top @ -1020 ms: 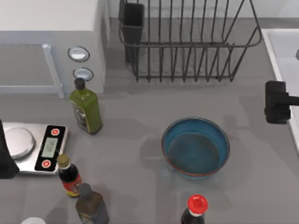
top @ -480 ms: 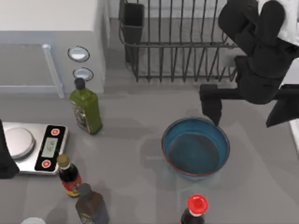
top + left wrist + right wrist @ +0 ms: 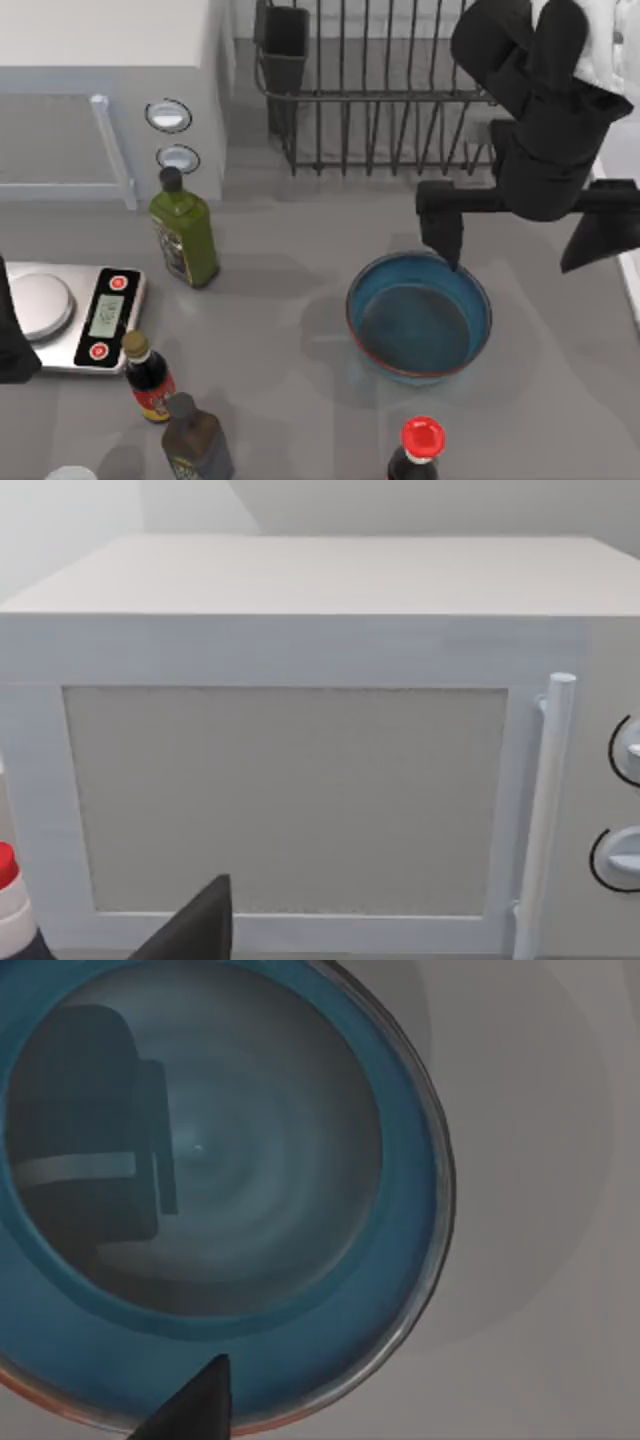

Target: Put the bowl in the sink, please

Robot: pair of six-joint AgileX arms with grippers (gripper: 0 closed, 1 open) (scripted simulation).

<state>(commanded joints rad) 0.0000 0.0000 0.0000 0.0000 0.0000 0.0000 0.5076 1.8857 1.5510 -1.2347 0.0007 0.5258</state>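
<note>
The blue bowl [image 3: 420, 316] sits upright on the grey counter, right of centre, and the right wrist view looks straight down into the same bowl [image 3: 220, 1160]. My right gripper [image 3: 517, 256] hangs open above the bowl's far edge. One finger [image 3: 442, 228] is over the far rim, the other is out past the bowl's right side. One fingertip [image 3: 196, 1406] shows above the bowl's rim. The sink [image 3: 626, 160] is a pale basin at the right edge, partly hidden by my right arm. My left gripper [image 3: 12, 340] is parked at the left edge, open, facing the microwave [image 3: 300, 750].
A black wire dish rack [image 3: 400, 90] stands behind the bowl, under my right arm. A green bottle [image 3: 184, 232], a scale [image 3: 75, 315], two dark bottles [image 3: 150, 378] and a red-capped bottle [image 3: 420, 445] stand left of and in front of the bowl. The microwave [image 3: 110, 90] is back left.
My right arm swung in from the right edge to over the dish rack and bowl, and in the last half second shifted slightly left. The bowl and left arm have not moved.
</note>
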